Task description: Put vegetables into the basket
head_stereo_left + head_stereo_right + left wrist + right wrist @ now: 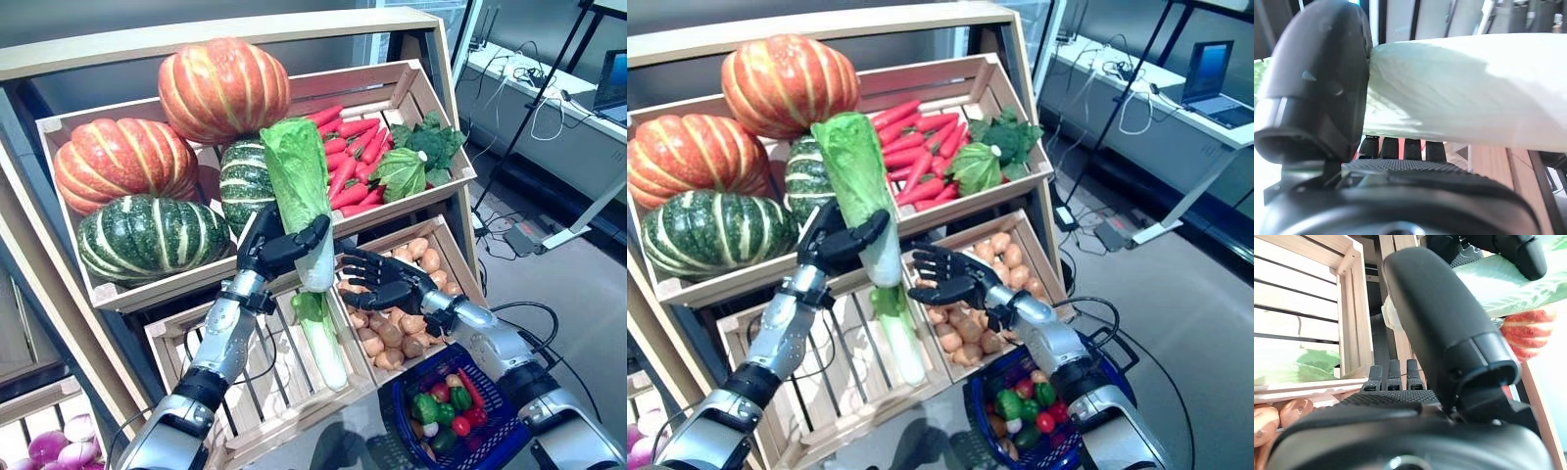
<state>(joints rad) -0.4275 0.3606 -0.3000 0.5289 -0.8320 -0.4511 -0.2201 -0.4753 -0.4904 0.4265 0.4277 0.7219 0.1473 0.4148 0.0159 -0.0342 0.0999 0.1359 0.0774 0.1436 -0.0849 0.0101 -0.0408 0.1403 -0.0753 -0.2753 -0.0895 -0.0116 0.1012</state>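
Cabbage (297, 181), a long leafy head with a pale stalk, stands nearly upright in the left hand (277, 247), leaf end toward 12 o'clock and stalk end toward 6 o'clock. The fingers (306, 238) of that hand are curled round the pale stalk from one side, and the thumb (1327, 88) presses the opposite side in the left wrist view. The held head hangs in front of the shelf stand, above the slatted lower crate (260, 387).

A second long cabbage (323, 338) lies inside that slatted crate, at 6 o'clock from the held one, angled along the crate divider.

The right hand (384, 284) hovers at 3 o'clock of the held stalk, just beside it, fingers spread and only slightly bent, holding nothing. It sits above the crate of potatoes (402, 323).

The blue basket (505, 431) is at 5 o'clock of the scene, low beside the right forearm, well apart from the held cabbage. It contains small mixed vegetables (446, 406) in red and green.

The upper crate (411, 93) carries three orange-striped and green-striped pumpkins: one orange at 12 o'clock (223, 88), one orange at 9 o'clock (122, 162), one green below it (152, 235). A fourth, green-striped pumpkin (245, 181) sits partly behind the held leaves. Red chili peppers fill the middle compartment, with leafy greens (416, 157) at 3 o'clock of them.
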